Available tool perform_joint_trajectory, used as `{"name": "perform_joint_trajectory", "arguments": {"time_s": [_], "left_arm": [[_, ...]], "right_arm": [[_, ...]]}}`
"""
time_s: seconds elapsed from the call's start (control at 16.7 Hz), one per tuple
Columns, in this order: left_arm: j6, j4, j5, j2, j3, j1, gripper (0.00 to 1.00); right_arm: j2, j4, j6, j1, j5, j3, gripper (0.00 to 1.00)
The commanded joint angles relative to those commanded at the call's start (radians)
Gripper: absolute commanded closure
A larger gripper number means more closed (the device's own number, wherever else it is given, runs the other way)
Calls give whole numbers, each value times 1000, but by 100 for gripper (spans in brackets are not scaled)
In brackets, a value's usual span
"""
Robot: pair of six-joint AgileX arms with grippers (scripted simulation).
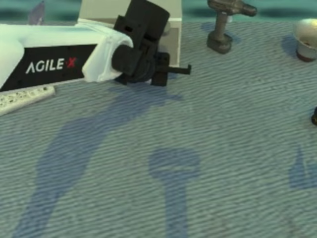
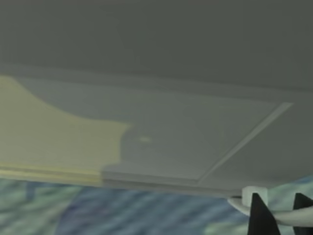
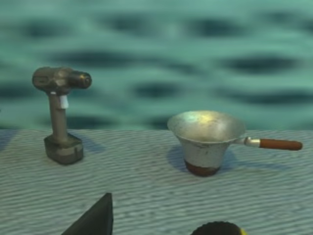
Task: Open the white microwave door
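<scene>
White microwave at tabletop far edge, left of centre. Left arm reaches in from left, left tool just before microwave front. Remote at left edge, before arm. Drill upright right of microwave. Saucepan farther right, near right edge.

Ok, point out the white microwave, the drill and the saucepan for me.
white microwave (image 1: 99, 11): top view, on its off-white top at the table's far edge.
drill (image 3: 57, 117): right wrist view, on its upright handle.
saucepan (image 3: 206, 142): right wrist view, on its flared metal wall.
</scene>
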Motion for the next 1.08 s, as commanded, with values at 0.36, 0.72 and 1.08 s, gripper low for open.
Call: {"name": "perform_joint_trajectory", "arguments": {"time_s": [0.36, 0.72, 1.08], "left_arm": [[0, 0, 0, 0, 0, 0, 100], [15, 9, 19, -12, -17, -1, 100], [44, 24, 35, -30, -46, 10, 100]], "right_arm": [[0, 0, 0, 0, 0, 0, 0], [0, 0, 0, 0, 0, 0, 0], [0, 0, 0, 0, 0, 0, 0]]}}
